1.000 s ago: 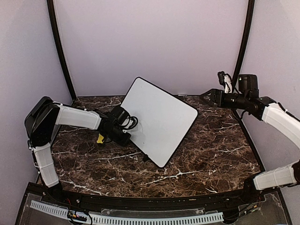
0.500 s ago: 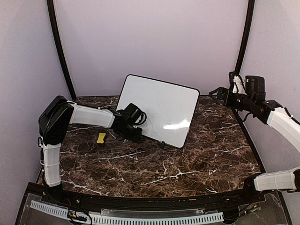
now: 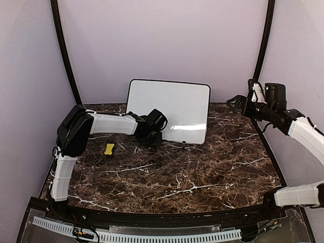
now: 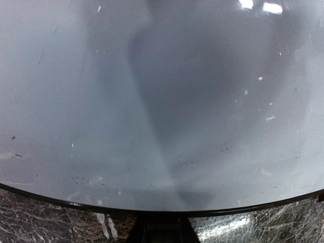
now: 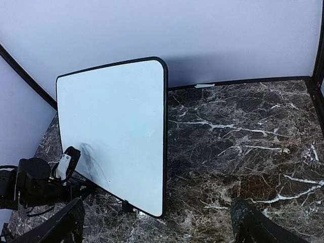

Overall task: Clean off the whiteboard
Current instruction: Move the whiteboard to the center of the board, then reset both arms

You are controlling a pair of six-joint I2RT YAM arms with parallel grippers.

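Two arms flank one whiteboard, which stands upright and blank at the back of the marble bench. The left end effector sits against its lower left edge, its grip impossible to tell. The right end effector hovers well apart, fingers spread and empty.

A small yellow eraser lies at nine o'clock on the dark marbled surface. Lilac walls rise at twelve o'clock.

Dark marble table, whiteboard standing upright, yellow block at left
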